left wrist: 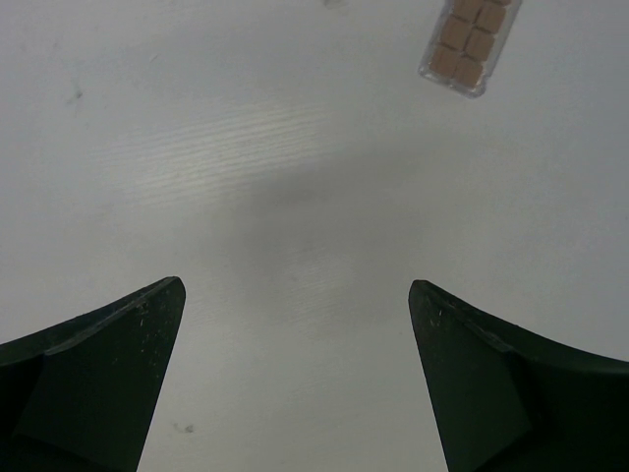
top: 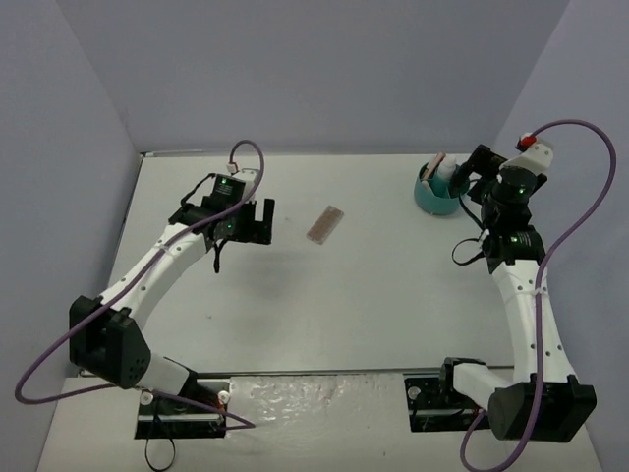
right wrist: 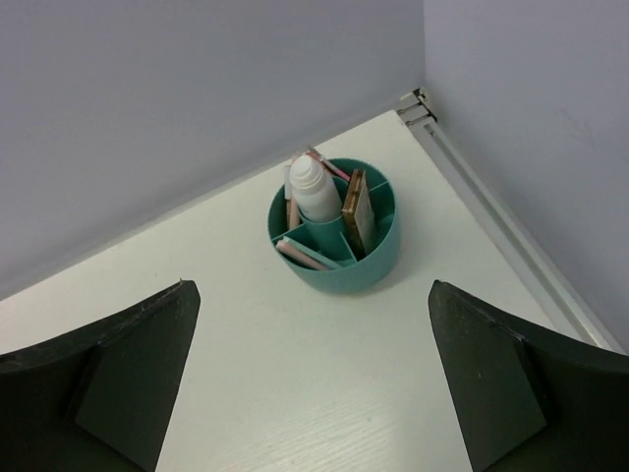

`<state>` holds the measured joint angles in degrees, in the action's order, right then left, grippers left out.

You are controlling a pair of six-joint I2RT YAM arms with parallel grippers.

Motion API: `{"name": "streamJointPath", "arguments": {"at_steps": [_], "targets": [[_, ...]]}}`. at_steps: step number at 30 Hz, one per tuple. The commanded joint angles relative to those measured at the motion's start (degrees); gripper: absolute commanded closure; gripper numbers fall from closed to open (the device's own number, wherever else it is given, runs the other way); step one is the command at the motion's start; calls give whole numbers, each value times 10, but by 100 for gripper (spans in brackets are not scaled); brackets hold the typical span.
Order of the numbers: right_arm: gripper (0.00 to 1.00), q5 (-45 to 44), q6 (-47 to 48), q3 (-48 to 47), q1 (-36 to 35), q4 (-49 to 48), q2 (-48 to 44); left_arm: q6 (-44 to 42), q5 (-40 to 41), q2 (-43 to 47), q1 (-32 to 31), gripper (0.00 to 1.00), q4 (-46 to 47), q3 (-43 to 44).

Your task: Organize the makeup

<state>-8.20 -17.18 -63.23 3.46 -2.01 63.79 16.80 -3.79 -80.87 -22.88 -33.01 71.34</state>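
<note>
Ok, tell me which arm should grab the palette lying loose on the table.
Left. Its open tool hovers close beside the palette, with bare table between. The right tool, also open, faces the teal tub in the far corner.

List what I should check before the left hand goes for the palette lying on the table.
1. Left hand open and empty: ok.
2. Palette lying flat on the table, nothing touching it: ok.
3. Palette lined up with the left hand: not ok; it sits ahead and off to the right in the left wrist view.
4. Right hand open, empty, apart from the tub: ok.
5. Tub upright: ok.
6. Free room in the tub for this palette: cannot tell.
</note>
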Motion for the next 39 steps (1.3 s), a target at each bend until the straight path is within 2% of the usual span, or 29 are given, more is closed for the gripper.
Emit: {"name": "streamJointPath", "arguments": {"at_steps": [1, 6, 10, 20, 30, 35, 39], "targets": [[0, 103, -32, 43, 5, -20, -58, -5, -5, -90, -60, 3, 33, 130], [0, 150, -56, 74, 3, -26, -93, -20, 2, -212, -97, 3, 35, 225], [0, 154, -59, 98, -5, -31, -111, -27, 2, -307, -108, 3, 26, 303], [0, 164, -50, 115, -19, -32, -122, -49, -2, -452, -119, 3, -15, 437], [0, 163, -44, 129, -21, -32, -128, -49, -3, -521, -130, 4, -14, 472], [0, 170, -43, 131, -21, -32, -124, -48, 13, -534, -139, 12, -18, 473], [0, 173, -44, 135, -22, -32, -127, -50, 11, -536, -144, 22, -13, 457]]}}
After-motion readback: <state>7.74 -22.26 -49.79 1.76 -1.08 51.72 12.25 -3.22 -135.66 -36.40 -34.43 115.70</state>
